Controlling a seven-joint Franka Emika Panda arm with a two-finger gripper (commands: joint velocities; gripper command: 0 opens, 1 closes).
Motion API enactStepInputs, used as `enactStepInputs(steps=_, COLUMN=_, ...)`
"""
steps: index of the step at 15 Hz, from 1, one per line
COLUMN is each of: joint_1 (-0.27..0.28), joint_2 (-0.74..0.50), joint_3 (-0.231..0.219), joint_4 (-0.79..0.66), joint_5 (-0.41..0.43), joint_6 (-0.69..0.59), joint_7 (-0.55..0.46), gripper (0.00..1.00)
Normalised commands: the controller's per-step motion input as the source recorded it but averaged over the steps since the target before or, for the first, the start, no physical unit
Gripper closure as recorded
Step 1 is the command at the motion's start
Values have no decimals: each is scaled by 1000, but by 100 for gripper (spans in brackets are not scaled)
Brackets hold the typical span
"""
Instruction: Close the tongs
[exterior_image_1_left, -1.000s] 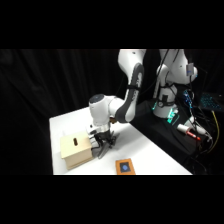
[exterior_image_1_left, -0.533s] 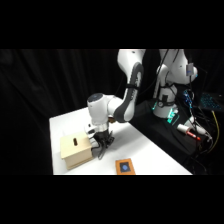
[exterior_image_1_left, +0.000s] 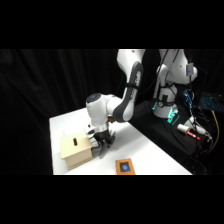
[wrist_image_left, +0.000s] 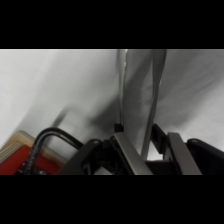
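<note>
The white table (exterior_image_1_left: 145, 150) is carrying everything, with the white arm (exterior_image_1_left: 127, 95) reaching down over it. Just beside the jaws, a tan box (exterior_image_1_left: 76, 151) with a dark slot on top is sitting closed, its contents hidden. A small orange-framed square (exterior_image_1_left: 124, 166) is lying near them, nearer the camera. The gripper (wrist_image_left: 145, 150) is hanging low, its jaws partly open around the tongs (wrist_image_left: 137, 95), whose two grey arms are running away from them, spread slightly apart. No writing is readable.

Open white table (exterior_image_1_left: 150, 150) right of gripper (exterior_image_1_left: 101, 146); tan box (exterior_image_1_left: 76, 150) hard against its left; orange square (exterior_image_1_left: 124, 166) near front.
</note>
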Motion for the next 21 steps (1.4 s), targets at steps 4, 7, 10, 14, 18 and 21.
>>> enactStepInputs(steps=4, joint_1=-41, joint_2=-90, joint_3=64, joint_4=51, joint_5=0, joint_6=-288, joint_7=52, gripper=0)
enactStepInputs(steps=7, joint_1=-19, joint_2=-230, joint_3=50, joint_4=-31, joint_5=4, joint_6=-265, joint_7=76, gripper=0)
enactStepInputs(steps=10, joint_1=2, joint_2=-372, joint_3=34, joint_4=-117, joint_5=5, joint_6=-244, joint_7=102, gripper=0)
enactStepInputs(steps=14, joint_1=48, joint_2=-468, joint_3=2, joint_4=-197, joint_5=-16, joint_6=-227, joint_7=144, gripper=0)
enactStepInputs(steps=18, joint_1=53, joint_2=-499, joint_3=1, joint_4=-208, joint_5=61, joint_6=-260, joint_7=163, gripper=0)
enactStepInputs(steps=21, joint_1=80, joint_2=-500, joint_3=-31, joint_4=-181, joint_5=55, joint_6=-217, joint_7=155, gripper=0)
